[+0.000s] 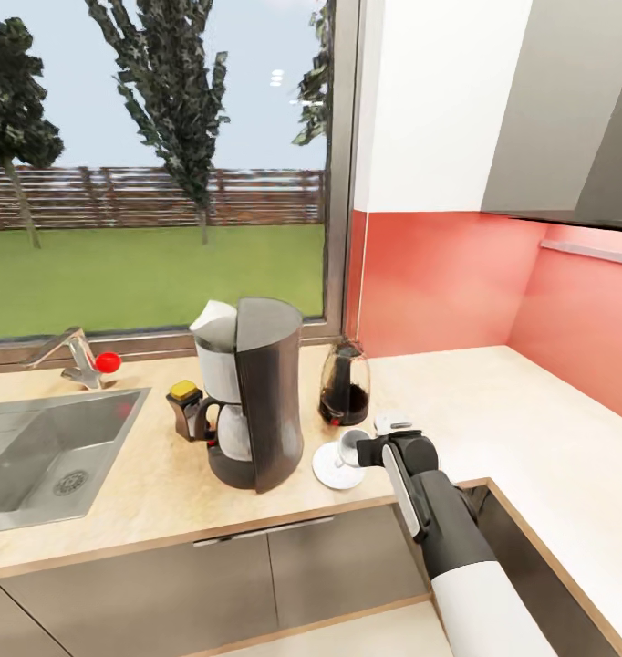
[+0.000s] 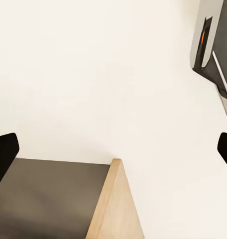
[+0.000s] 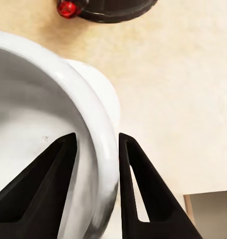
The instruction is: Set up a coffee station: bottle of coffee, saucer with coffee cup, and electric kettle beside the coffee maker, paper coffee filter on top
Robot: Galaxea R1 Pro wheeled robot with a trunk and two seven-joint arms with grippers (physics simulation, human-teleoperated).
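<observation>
The coffee maker stands on the kitchen countertop with a white paper coffee filter on its top. The brown bottle of coffee is close on its left. To its right is the electric kettle, whose black base also shows in the right wrist view. In front of the kettle lies the saucer. My right gripper is shut on the rim of the coffee cup, just over the saucer; whether the cup rests on it I cannot tell. My left gripper is open and holds nothing.
A steel sink with a faucet and a red ball lies left of the coffee maker. A window is behind, a red backsplash to the right. The counter turns a corner under my right arm.
</observation>
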